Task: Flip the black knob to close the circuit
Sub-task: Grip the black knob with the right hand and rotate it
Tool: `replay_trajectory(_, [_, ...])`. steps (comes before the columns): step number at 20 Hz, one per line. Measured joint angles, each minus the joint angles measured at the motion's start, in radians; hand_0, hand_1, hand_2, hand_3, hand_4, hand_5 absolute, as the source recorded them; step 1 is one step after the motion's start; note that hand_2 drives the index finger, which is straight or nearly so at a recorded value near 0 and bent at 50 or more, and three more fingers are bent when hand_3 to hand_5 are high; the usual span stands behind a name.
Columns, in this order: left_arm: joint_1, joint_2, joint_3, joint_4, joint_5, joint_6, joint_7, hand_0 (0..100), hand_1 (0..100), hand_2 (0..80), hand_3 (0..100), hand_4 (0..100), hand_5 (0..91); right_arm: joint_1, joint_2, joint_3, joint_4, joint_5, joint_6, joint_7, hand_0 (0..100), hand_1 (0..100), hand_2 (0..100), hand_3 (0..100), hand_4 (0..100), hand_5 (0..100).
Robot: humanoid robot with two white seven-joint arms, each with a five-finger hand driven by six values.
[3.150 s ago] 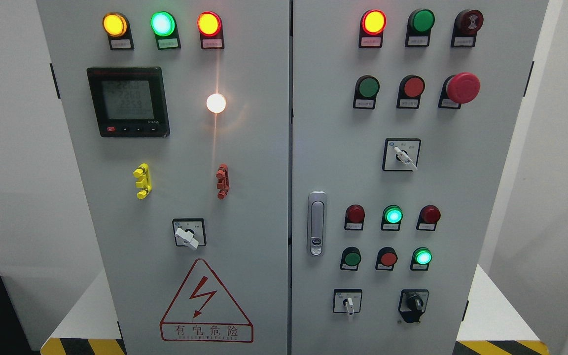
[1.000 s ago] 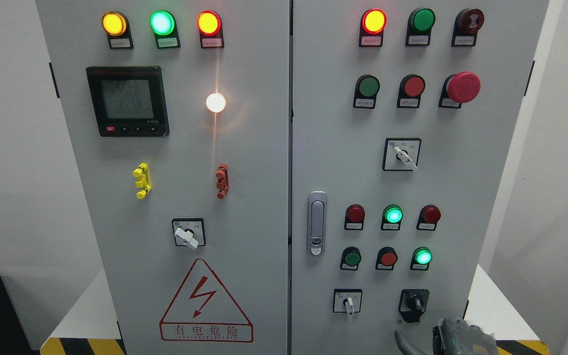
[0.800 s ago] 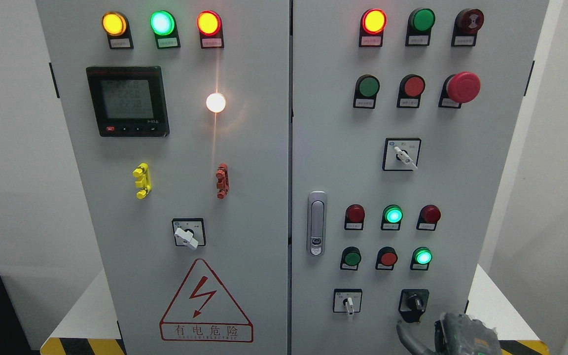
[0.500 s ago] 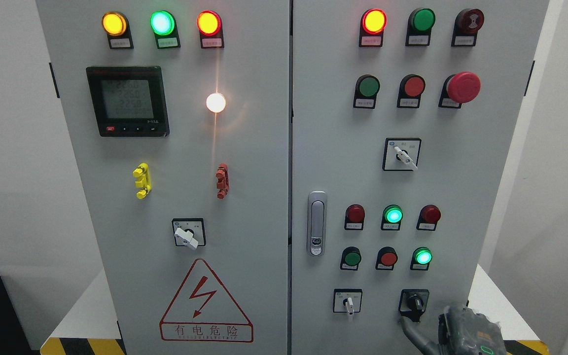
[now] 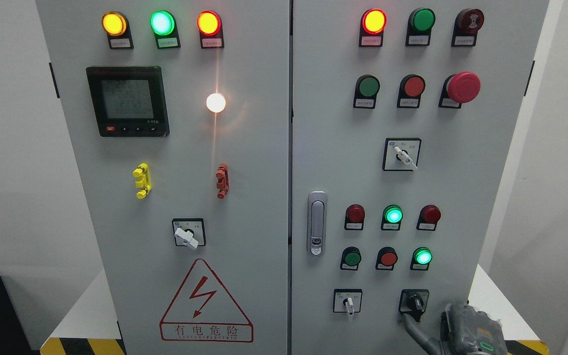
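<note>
The black knob (image 5: 414,301) sits on its black square plate at the lower right of the grey cabinet's right door (image 5: 333,148). My right hand (image 5: 461,333) rises from the bottom edge right of the middle. One grey finger (image 5: 414,329) stretches up and left, its tip just below the knob's plate. I cannot tell whether the tip touches the plate. The hand holds nothing. The left hand is out of view.
A white-handled selector (image 5: 348,301) stands left of the knob. Green and red buttons (image 5: 388,257) and a lit green lamp (image 5: 422,257) sit just above it. A door latch (image 5: 316,223) is near the door's left edge. Yellow-black floor tape (image 5: 525,345) lies at the cabinet's foot.
My right hand has come up from the bottom edge. Its finger has stretched further up toward the black knob. The knob has not turned.
</note>
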Motion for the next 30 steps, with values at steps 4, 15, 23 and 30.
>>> replay_trajectory(4, [0.000, 0.000, 0.000, 0.000, 0.000, 0.000, 0.000, 12, 56, 0.0, 0, 0, 0.0, -0.006, -0.001, -0.001, 0.010, 0.001, 0.000, -0.002, 0, 2, 92, 100, 90, 85])
replay_trajectory(15, [0.000, 0.000, 0.000, 0.000, 0.000, 0.000, 0.000, 12, 56, 0.0, 0, 0, 0.0, -0.012, -0.001, -0.014, 0.013, -0.002, -0.005, -0.006, 0, 2, 92, 100, 90, 85])
replay_trajectory(23, [0.000, 0.000, 0.000, 0.000, 0.000, 0.000, 0.000, 12, 56, 0.0, 0, 0, 0.0, -0.013, -0.001, -0.029, 0.008, -0.003, -0.005, -0.002, 0, 2, 92, 100, 90, 85])
replay_trajectory(30, [0.000, 0.000, 0.000, 0.000, 0.000, 0.000, 0.000, 12, 56, 0.0, 0, 0, 0.0, -0.012, -0.001, -0.037, -0.004, -0.003, -0.008, 0.001, 0, 2, 92, 100, 90, 85])
